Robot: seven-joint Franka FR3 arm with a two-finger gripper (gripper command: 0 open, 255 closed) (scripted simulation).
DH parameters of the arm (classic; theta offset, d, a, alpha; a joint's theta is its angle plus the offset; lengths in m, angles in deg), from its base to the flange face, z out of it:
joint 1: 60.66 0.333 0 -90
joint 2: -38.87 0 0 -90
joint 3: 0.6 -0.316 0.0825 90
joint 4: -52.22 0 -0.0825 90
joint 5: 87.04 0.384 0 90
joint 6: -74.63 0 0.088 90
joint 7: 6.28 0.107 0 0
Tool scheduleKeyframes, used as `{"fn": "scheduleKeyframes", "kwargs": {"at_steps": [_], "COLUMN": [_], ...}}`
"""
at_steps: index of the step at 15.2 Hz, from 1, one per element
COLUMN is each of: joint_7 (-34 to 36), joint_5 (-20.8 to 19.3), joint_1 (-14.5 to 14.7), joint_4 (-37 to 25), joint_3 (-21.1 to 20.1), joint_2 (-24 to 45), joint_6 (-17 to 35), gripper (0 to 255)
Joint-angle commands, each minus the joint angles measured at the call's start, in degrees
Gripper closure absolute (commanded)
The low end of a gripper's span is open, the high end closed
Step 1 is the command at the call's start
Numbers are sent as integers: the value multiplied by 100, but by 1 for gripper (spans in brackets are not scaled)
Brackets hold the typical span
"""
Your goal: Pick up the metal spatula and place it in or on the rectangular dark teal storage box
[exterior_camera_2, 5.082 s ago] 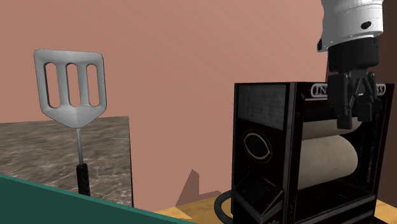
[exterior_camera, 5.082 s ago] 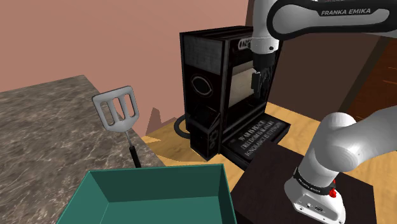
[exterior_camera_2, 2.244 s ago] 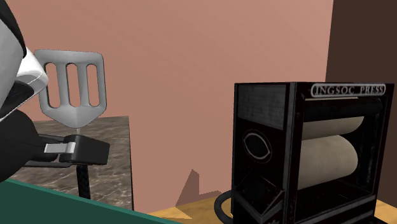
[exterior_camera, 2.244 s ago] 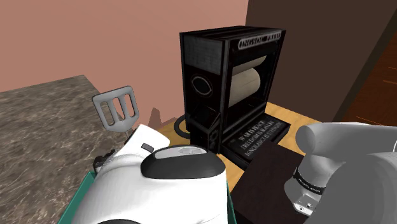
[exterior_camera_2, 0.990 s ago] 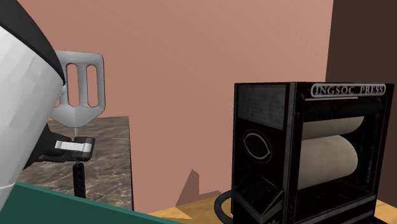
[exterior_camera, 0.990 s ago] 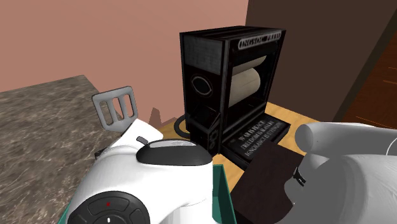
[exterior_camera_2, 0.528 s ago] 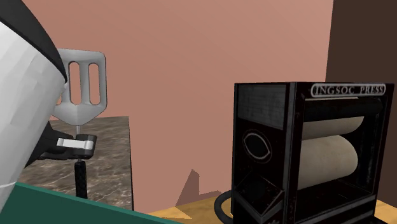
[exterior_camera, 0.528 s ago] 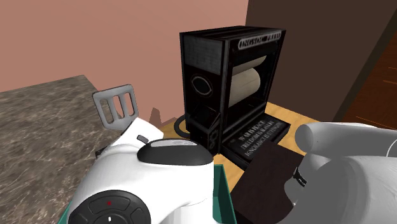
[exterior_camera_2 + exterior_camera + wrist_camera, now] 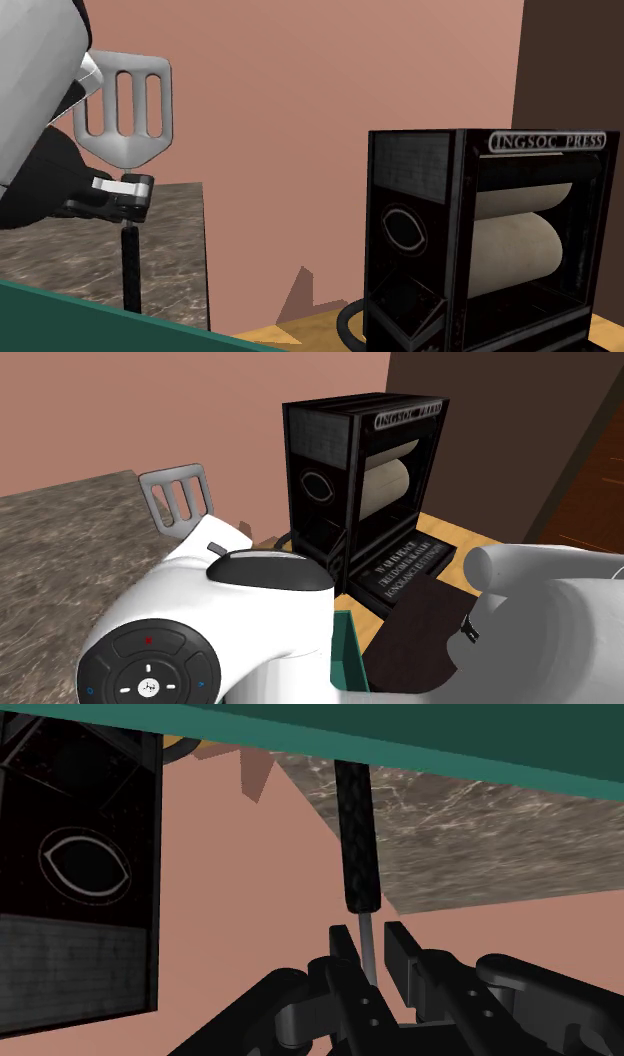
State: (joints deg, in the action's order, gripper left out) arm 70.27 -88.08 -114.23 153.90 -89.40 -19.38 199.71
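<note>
1. Shoulder view.
   - A white arm link with a dark joint cap [image 9: 240, 612] crosses the lower left foreground.
   - Behind it rises the blade of a grey metal spatula [image 9: 178, 502] with three slots, upright, over the edge of a brown marbled stone bench [image 9: 60, 542].
   - A corner of the rectangular dark teal storage box [image 9: 345, 652] shows just beside the arm.
   - A tall black press machine with a pale roller [image 9: 360, 482] stands on a yellow wooden surface against a pink wall.
   - The dark brown stand [image 9: 420, 622] sits at this view's lower right.
2. Second exterior view.
   - The spatula [image 9: 125, 115] is upright at this view's left, blade uppermost, its black handle [image 9: 130, 265] hanging below.
   - The black and silver-grey hand [image 9: 125, 187] reaches in from this view's left, closed narrow on the thin shaft between blade and handle.
   - The storage box [image 9: 100, 318] rim crosses the lower left corner in front of the handle's lower end, so contact between handle and bench [image 9: 170, 240] cannot be told.
   - The press machine [image 9: 490, 240] stands at this view's right.
3. Wrist view.
   - The two black fingers [image 9: 343, 954] of the hand [image 9: 367, 942] stand close together with the thin grey shaft between them.
   - The black handle [image 9: 357, 834] runs away from the hand toward the teal storage box [image 9: 400, 734] rim.
   - The bench [image 9: 480, 834] lies beyond the handle.
   - The press machine [image 9: 80, 864] stands off to one side.
</note>
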Motion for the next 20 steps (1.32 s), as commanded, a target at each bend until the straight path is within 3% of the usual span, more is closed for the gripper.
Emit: {"fn": "scheduleKeyframes", "kwargs": {"at_steps": [1, 20], "joint_7": [-63, -681], "joint_5": [-26, -213], "joint_1": [5, -238], "joint_4": [-76, -1187], "joint_3": [64, 471], "joint_2": [49, 510], "joint_6": [-80, -939], "gripper": [255, 255]}}
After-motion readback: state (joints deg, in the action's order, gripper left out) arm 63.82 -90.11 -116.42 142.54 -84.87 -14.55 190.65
